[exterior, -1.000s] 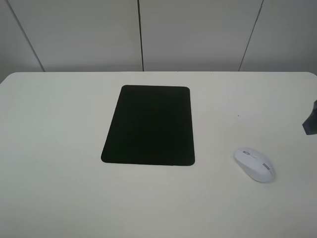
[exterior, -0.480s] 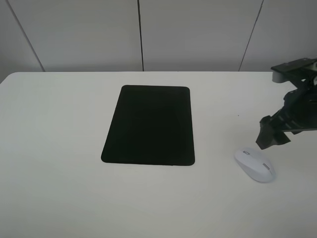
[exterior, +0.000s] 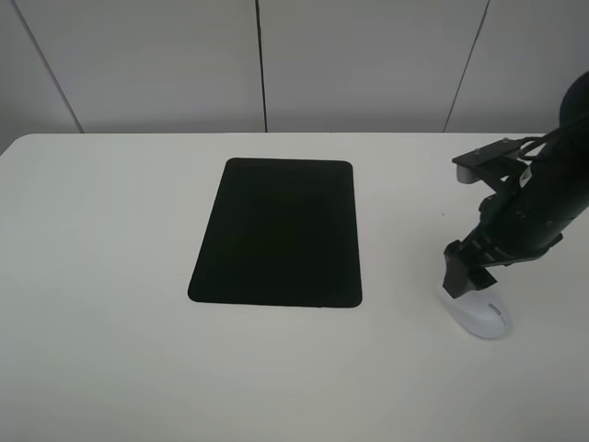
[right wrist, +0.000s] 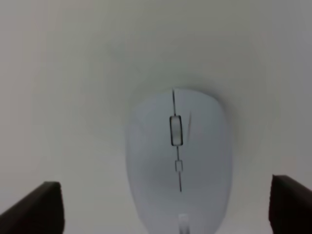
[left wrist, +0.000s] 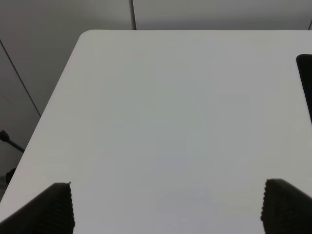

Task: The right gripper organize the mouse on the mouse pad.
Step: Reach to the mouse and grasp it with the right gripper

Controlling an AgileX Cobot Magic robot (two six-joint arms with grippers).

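The white mouse (exterior: 480, 315) lies on the white table at the right, well apart from the black mouse pad (exterior: 278, 232) in the middle. My right gripper (exterior: 464, 276) hangs directly over the mouse's far end and hides part of it. In the right wrist view the mouse (right wrist: 178, 165) with its grey scroll wheel sits between the two open fingertips (right wrist: 43, 208), which stand wide on either side of it. My left gripper (left wrist: 165, 209) shows only in the left wrist view, open and empty over bare table; the pad's edge (left wrist: 306, 78) shows there too.
The white table (exterior: 110, 350) ends at its far edge against grey wall panels (exterior: 368, 64). The table's rounded far corner (left wrist: 87, 36) shows in the left wrist view.
My right arm has come in from the right edge and dropped down over the mouse. The mouse and the pad have not moved.
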